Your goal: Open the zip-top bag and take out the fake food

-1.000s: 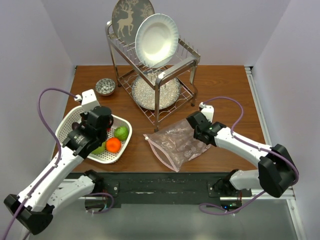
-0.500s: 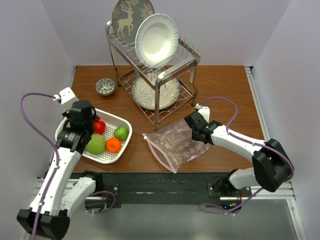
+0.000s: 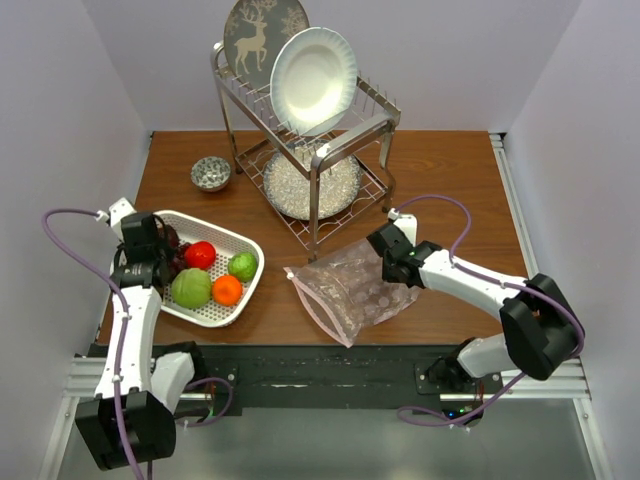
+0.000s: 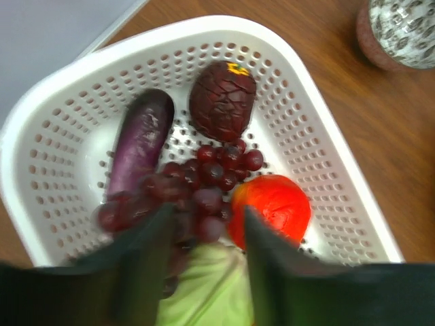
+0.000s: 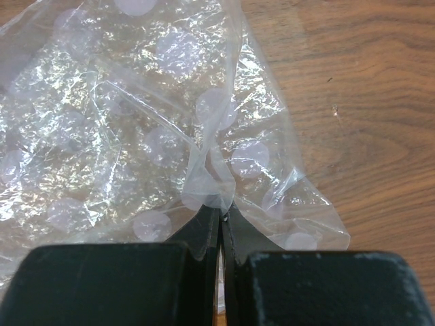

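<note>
Right wrist view alone shows right jaws clamped on the one bag [image 5: 122, 122], flat on the table [image 3: 440, 160]. At its 9 o'clock, left jaws gape over one basket [image 4: 326, 163]. Overhead shows four fake foods: cabbage [image 3: 190, 288], orange [image 3: 227, 290], lime [image 3: 243, 265], tomato [image 3: 200, 254]; left wrist view adds eggplant [image 4: 139, 139], grapes [image 4: 204, 180], maroon fruit [image 4: 222, 100].

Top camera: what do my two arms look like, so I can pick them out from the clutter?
Both are white tubular links with chunky black joints: left arm, right arm. A thin purple cable loops off each wrist. The left gripper and right gripper are mostly black.
</note>
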Action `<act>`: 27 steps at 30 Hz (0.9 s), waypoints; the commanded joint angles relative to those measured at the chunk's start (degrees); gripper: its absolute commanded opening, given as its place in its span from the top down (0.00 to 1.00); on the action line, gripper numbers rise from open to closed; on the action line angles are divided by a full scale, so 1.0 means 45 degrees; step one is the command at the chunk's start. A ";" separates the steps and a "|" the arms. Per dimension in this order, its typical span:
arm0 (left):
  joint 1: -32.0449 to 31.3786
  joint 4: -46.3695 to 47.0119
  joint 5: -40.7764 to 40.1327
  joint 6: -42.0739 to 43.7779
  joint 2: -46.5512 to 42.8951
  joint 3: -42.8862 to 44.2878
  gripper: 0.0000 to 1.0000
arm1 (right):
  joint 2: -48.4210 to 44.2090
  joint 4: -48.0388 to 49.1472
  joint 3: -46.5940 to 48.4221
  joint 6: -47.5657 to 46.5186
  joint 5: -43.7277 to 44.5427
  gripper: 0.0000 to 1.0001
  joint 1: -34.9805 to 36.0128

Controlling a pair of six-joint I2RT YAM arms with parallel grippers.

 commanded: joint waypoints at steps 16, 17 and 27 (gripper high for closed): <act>0.0153 0.0794 0.4520 0.1170 -0.1851 0.0817 0.00 | -0.2294 -0.0446 0.0417 -0.0203 -0.0200 0.47 -0.0007; 0.0075 0.0814 0.4774 0.1073 -0.1891 0.0836 0.00 | -0.2412 -0.0466 0.0398 -0.0145 -0.0277 0.43 -0.0006; -0.8005 0.2160 0.0993 -0.1075 -0.0896 0.0563 0.00 | -0.3779 -0.0427 0.0651 -0.0047 -0.1097 0.20 -0.0006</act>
